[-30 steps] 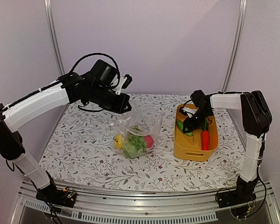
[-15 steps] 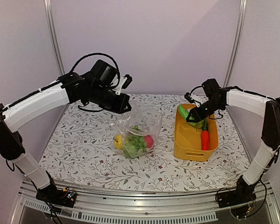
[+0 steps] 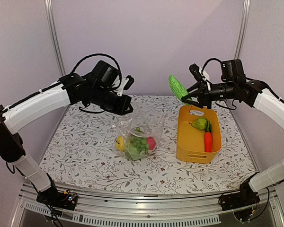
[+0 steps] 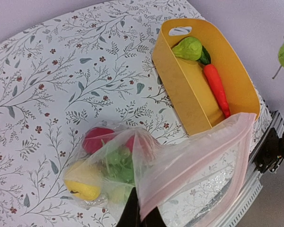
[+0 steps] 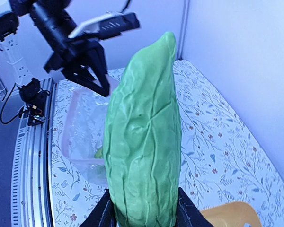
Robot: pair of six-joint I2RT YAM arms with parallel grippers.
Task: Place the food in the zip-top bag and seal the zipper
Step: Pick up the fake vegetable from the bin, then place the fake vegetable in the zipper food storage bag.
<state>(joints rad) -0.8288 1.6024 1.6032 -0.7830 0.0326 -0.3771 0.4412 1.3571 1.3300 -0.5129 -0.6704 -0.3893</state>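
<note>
The right claw (image 3: 188,97) is clenched on the lower end of the cucumber (image 3: 176,88). Its fingers (image 5: 100,216) press the bumpy green skin from both sides, and the tip points up. It holds the cucumber in the air, above the far end of the basket (image 3: 189,151) and off toward the bag side.

The left claw (image 3: 126,108) is pinched tight on the rim of the bag (image 3: 151,124), its fingers (image 4: 131,213) holding that pink-tinted edge up so the mouth gapes. The bag's bottom rests on the worktop (image 3: 85,151), just left of the basket. Inside lie a yellow piece (image 3: 119,143), grapes (image 3: 138,145) and a red piece (image 3: 151,143), bunched together.

In the basket lie a pear (image 3: 199,124) at the far end and a carrot (image 3: 208,141) along the right wall.
</note>
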